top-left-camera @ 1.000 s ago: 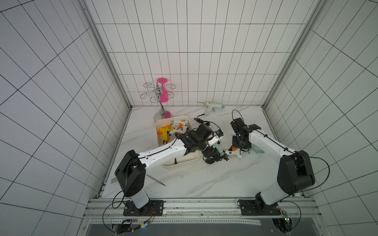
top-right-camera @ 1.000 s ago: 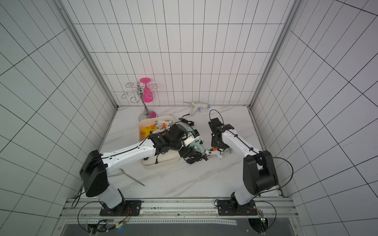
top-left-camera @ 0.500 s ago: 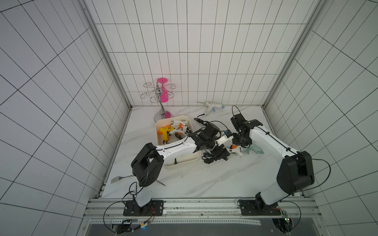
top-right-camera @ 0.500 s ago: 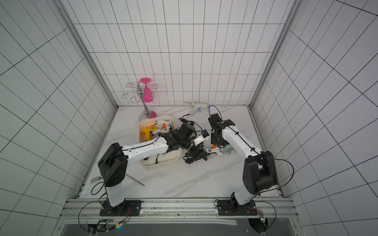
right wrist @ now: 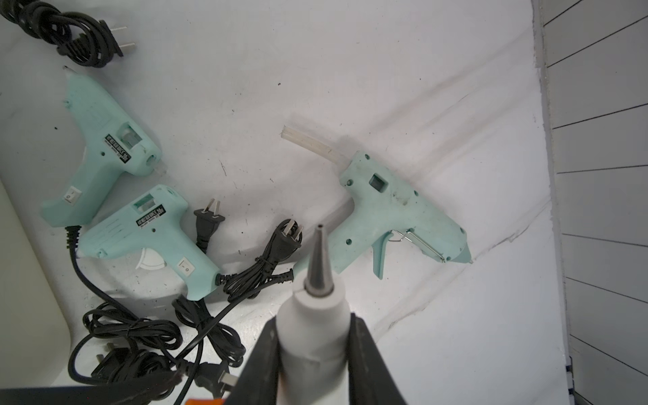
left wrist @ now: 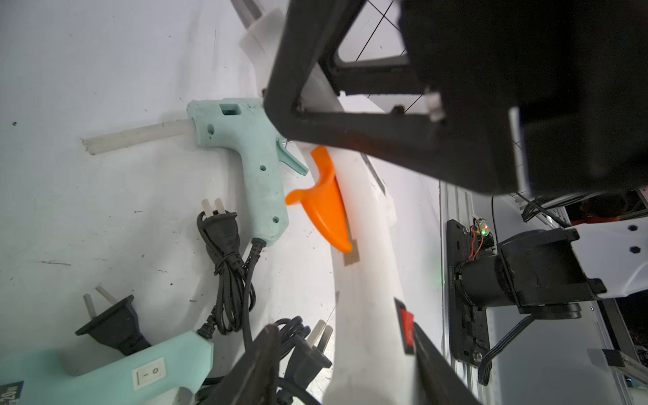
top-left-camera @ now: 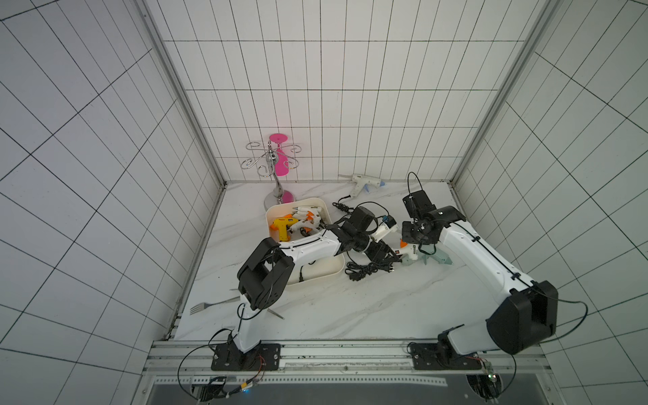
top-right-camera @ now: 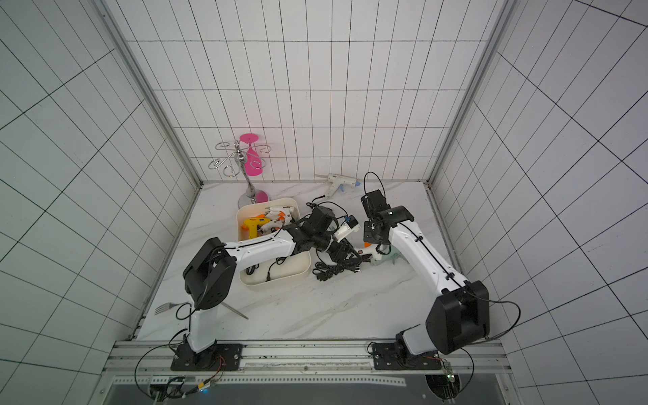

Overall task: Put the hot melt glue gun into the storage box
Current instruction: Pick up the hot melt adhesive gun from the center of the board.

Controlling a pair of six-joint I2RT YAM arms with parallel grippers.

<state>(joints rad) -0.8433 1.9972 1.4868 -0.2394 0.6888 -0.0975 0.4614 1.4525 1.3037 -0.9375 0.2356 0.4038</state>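
Note:
A white hot melt glue gun with an orange trigger and a red switch hangs well above the table, right of the storage box. My right gripper is shut on its barrel, behind the metal nozzle. My left gripper straddles the handle. One of its fingers lies against the switch side, while the other finger stands off with a gap in between. The cream box holds a yellow gun and white ones.
Three teal glue guns and tangled black cords lie under the grippers. Another white gun lies by the back wall. A chrome rack with a pink glass stands behind the box, and a fork lies front left.
My left arm has reached right to the white gun's handle, and its jaws have narrowed around it. My right gripper has kept its hold and moved up.

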